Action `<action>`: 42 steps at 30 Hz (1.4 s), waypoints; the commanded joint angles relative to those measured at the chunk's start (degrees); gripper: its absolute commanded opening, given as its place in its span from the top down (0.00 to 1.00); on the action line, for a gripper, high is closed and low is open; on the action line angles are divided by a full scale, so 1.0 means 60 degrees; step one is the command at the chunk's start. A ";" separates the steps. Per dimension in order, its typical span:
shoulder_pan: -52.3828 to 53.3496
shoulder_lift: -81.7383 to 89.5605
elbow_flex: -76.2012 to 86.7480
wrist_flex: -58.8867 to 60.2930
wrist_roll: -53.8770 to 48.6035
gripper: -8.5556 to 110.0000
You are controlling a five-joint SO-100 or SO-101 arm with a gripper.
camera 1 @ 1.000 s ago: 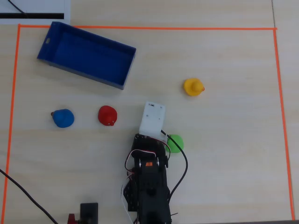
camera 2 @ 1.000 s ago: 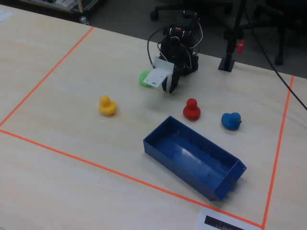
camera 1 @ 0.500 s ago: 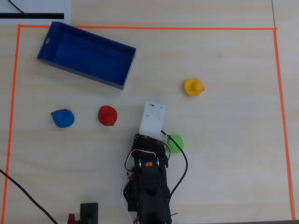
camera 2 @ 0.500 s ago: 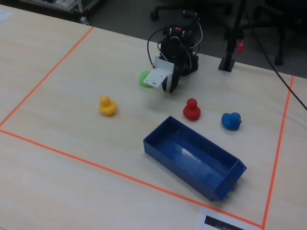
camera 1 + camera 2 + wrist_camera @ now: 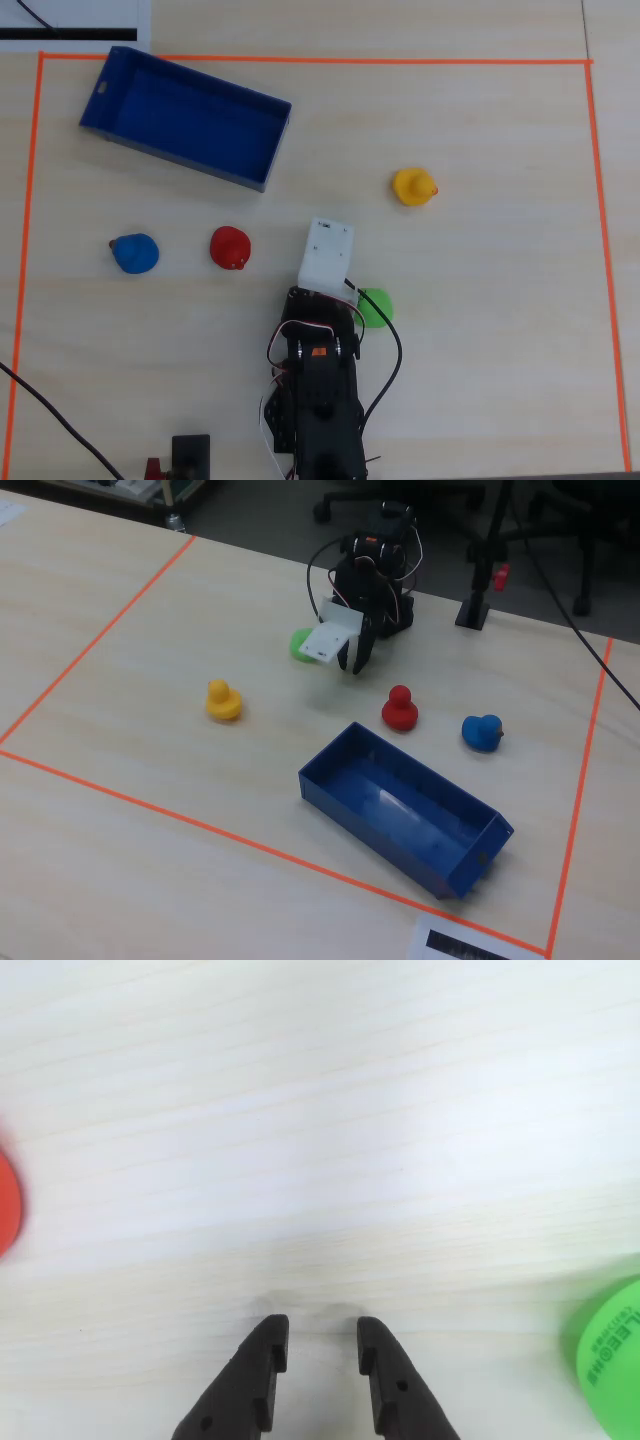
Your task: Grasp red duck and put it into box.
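Red duck (image 5: 230,247): on pale wood table (image 5: 480,330), overhead view, between blue duck (image 5: 134,253) to its left and the arm's white block (image 5: 327,255) to its right, touching neither. Box (image 5: 185,117): dark blue tray, upper left, holding nothing, well apart from the red duck. Yellow duck (image 5: 413,186): right of centre. Green duck (image 5: 376,307): upside down, beside gripper. Gripper (image 5: 318,1339): wrist view, fingers slightly parted, nothing between them, over bare table.
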 commanded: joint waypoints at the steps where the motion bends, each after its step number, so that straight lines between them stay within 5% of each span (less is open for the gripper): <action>1: 0.0044 -0.0073 -0.0059 0.0220 -0.0176 0.88; 7: 0.0498 -0.0278 -0.0088 -0.0278 -0.0615 0.91; 12: 0.0806 -0.3838 -0.3208 -0.0967 -0.0483 0.74; 19: -0.2095 -0.6416 -0.7998 0.1421 0.1714 0.60; 28: -0.3867 -0.8467 -0.6548 -0.1567 0.3574 0.59; 42: -0.2563 -0.8760 -0.4893 -0.4263 0.2710 0.59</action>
